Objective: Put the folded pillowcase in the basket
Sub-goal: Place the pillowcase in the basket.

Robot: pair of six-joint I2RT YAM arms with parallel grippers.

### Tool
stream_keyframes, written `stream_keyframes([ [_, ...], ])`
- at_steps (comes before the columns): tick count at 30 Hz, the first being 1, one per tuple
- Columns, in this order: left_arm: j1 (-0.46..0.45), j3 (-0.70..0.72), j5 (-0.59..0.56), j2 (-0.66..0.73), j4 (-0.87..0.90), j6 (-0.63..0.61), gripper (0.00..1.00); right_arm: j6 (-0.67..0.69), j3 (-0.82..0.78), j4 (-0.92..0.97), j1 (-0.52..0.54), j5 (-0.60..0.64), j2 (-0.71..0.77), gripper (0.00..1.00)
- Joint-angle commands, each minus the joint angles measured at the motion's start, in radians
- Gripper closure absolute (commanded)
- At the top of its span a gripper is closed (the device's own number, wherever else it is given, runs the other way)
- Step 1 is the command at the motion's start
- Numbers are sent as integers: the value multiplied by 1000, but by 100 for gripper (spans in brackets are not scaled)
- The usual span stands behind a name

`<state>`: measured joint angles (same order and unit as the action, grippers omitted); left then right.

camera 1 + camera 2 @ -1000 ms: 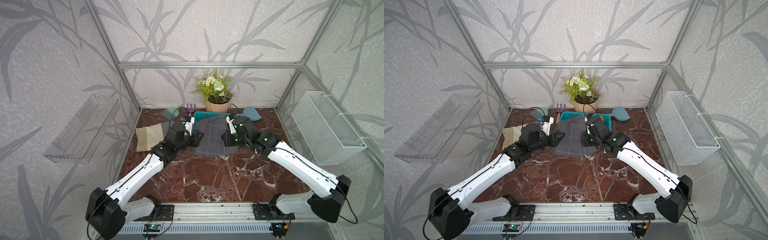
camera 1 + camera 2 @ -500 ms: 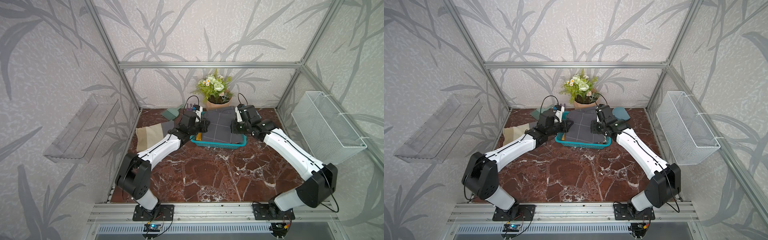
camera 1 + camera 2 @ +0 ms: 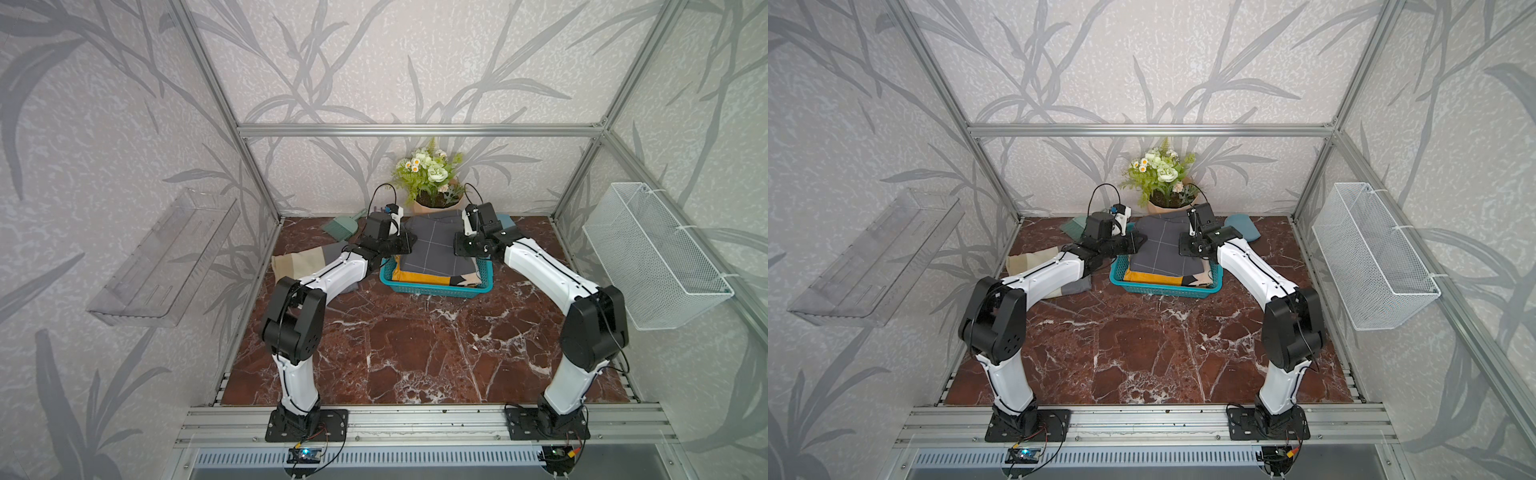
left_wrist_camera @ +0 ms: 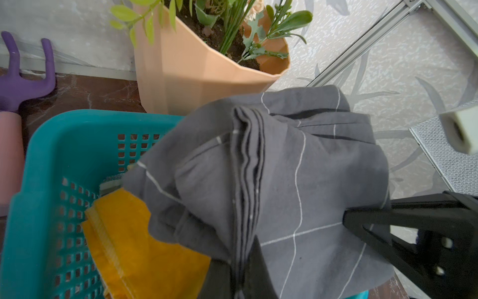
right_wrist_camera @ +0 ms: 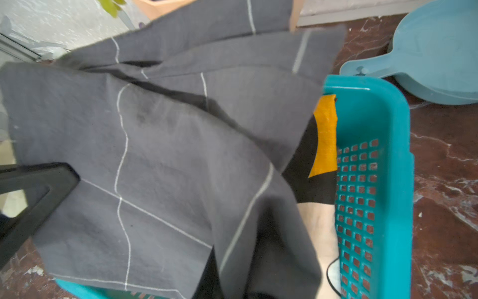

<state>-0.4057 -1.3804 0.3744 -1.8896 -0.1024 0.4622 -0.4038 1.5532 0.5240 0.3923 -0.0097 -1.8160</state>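
The folded pillowcase (image 3: 436,249) (image 3: 1163,249) is dark grey with thin white grid lines. It hangs between my two grippers over the teal basket (image 3: 436,289) (image 3: 1163,289), sagging onto the cloths inside. My left gripper (image 3: 409,243) (image 4: 239,261) is shut on the pillowcase's (image 4: 297,168) left edge, pinching several stacked layers. My right gripper (image 3: 457,247) (image 5: 238,248) is shut on the pillowcase's (image 5: 155,142) right edge. The basket (image 4: 38,160) (image 5: 375,116) holds a yellow folded cloth (image 4: 134,246) and a beige and black one. The pillowcase's far end overhangs the basket's back rim.
A potted plant (image 3: 434,199) stands right behind the basket. A purple garden fork (image 4: 15,85) and a green scoop (image 3: 343,227) lie at the back left, and a blue pan (image 3: 1241,226) at the back right. Beige cloth (image 3: 297,266) lies under the left arm. A white wire basket (image 3: 652,257) hangs on the right wall.
Both arms have carried the pillowcase from the table's middle back to above the basket. In the last half second it has settled lower onto the cloths inside.
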Motion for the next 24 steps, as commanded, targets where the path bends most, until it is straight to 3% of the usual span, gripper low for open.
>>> stream_keyframes([
  [1,45,-56,-42,-42,11,-22,100,20,31,30,-43,50,-35,100],
  [7,48,-67,-102,-95,52,-22,100,23,70,44,-63,62,-111,100],
  [8,48,-68,-114,-102,63,-22,100,23,77,51,-63,67,-122,98],
  [10,48,-69,-131,-110,89,-26,100,24,86,69,-63,71,-138,83],
  [13,48,-56,-183,-96,112,-39,75,4,90,104,-63,73,-146,68],
  [15,48,-36,-229,-65,105,-42,53,-8,70,99,-60,96,-131,50],
  [18,48,-35,-281,-26,114,-43,32,-12,36,81,-56,142,-89,35],
  [24,44,-77,-312,45,139,-44,28,55,25,46,15,275,19,11],
])
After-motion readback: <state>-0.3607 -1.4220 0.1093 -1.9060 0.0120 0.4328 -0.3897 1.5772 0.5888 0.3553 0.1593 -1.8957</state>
